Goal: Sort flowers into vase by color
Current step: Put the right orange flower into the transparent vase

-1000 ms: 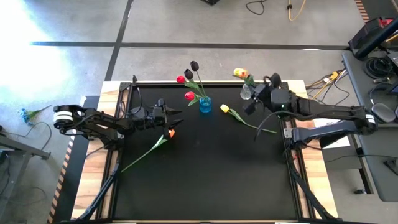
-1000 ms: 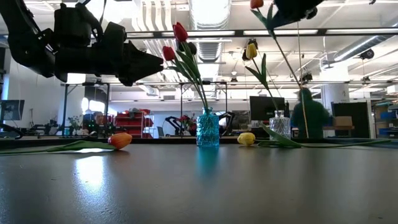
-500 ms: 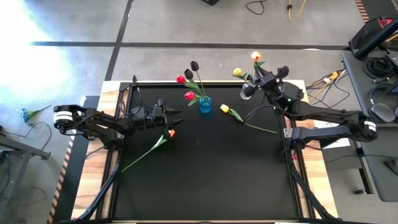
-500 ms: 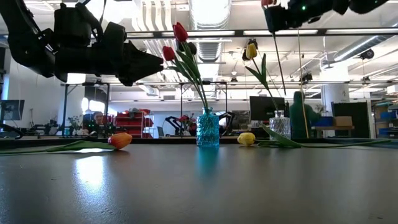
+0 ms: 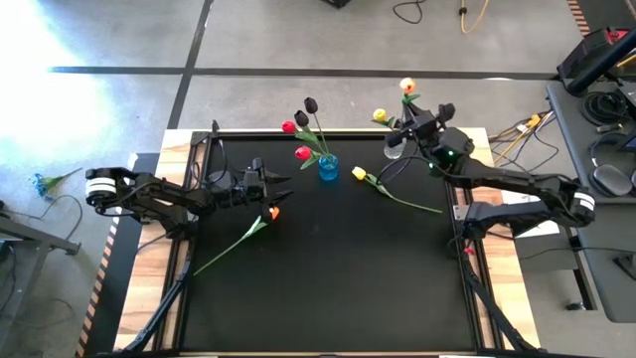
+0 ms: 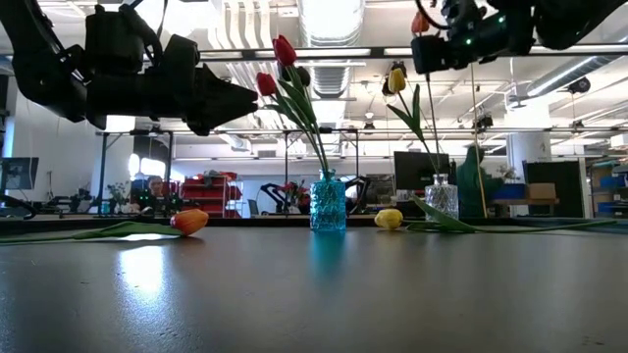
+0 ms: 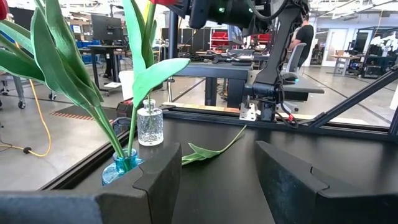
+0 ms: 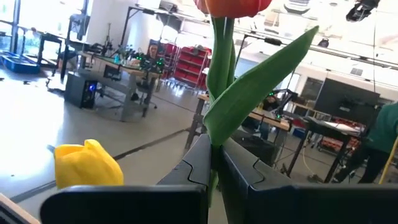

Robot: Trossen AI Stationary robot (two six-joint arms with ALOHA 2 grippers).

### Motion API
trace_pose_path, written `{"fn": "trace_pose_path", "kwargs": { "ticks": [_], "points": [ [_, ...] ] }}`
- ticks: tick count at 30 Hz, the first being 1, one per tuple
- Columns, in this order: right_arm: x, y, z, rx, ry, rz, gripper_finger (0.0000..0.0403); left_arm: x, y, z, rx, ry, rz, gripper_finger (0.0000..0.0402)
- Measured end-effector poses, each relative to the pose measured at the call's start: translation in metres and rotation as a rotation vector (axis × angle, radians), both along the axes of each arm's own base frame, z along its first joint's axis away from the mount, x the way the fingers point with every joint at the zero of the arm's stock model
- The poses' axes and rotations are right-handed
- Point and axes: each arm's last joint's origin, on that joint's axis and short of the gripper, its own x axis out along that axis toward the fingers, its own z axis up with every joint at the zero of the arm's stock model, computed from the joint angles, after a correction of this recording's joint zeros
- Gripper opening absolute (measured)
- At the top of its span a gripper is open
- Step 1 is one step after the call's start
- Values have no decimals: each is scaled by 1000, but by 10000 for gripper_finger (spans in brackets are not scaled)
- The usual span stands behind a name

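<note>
Black matting covers the desk (image 5: 328, 278), set on a wood frame in a workshop with grey concrete floor and cables at the edges. Toward twelve o'clock stands a blue vase (image 5: 328, 167) holding red and near-black tulips (image 5: 301, 125); toward one o'clock stands a clear glass vase (image 5: 394, 149) with a yellow tulip (image 5: 381, 116) already in it. The right hand (image 5: 412, 126) is clamped shut on the stem of an orange tulip (image 5: 406, 88), carried upright above the clear vase, its head up and its stem running down toward the vase mouth. To do this step well, I judge the stem tip should be centred over the narrow neck first, then lowered straight down with the flower kept vertical, so the leaf does not catch the yellow tulip or tip the light glass; let go only once the stem is well inside. The left hand (image 5: 277, 188) waits at nine o'clock with its fingers spread and nothing between them, just over another orange tulip (image 5: 272, 212) lying on the desk. One more yellow tulip (image 5: 360, 174) lies flat between the two vases.
</note>
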Motion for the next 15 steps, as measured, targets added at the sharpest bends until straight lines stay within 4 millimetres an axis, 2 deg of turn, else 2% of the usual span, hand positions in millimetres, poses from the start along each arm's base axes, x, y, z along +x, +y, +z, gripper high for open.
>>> {"fn": "trace_pose_path", "kwargs": {
  "ticks": [15],
  "points": [
    [20,-18,-24,27,16,-22,13,0,0,0,5,2,1,187]
  ]
}}
